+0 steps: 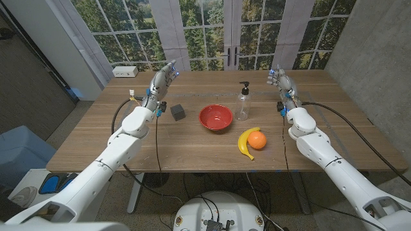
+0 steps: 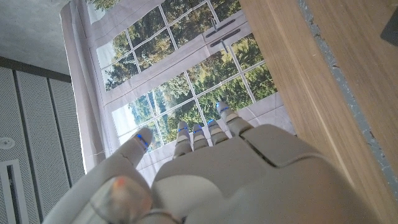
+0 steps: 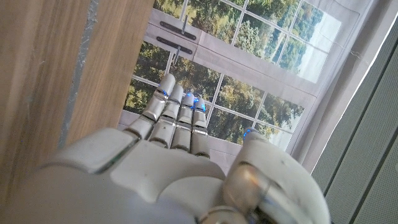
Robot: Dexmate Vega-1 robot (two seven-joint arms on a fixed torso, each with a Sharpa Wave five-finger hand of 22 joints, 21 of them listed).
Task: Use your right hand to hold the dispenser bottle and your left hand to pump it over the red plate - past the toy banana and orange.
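Two hands are up over the far part of the desk (image 1: 96, 138), both empty. Left hand (image 1: 164, 76) is raised above the desk's far left side, fingers extended and slightly apart, holding nothing; the left wrist view shows the palm side of the left hand (image 2: 249, 180) with its fingers (image 2: 208, 132) reaching toward the window. Right hand (image 1: 282, 82) is raised on the far right side, fingers likewise extended, touching nothing; the right wrist view shows the palm side of the right hand (image 3: 155, 180) with fingers (image 3: 180, 121) straight and close together, thumb set off to the side

Dispenser bottle (image 1: 243, 102), clear with a black pump top, stands upright on the desk to the inner side of the right hand, near it but apart, not touched by either hand. Red plate (image 1: 215, 118), bowl-like, sits just beside the bottle on the side toward the left hand, roughly midway between the two hands and a little nearer the robot. Toy banana (image 1: 244, 144) and orange (image 1: 257, 140) lie touching each other, closer to the robot than the bottle, inward of the right forearm

Small dark cube (image 1: 177, 112) rests on the desk near the left forearm, between the left hand and the plate. White box (image 1: 124, 71) sits at the desk's far corner beyond the left hand
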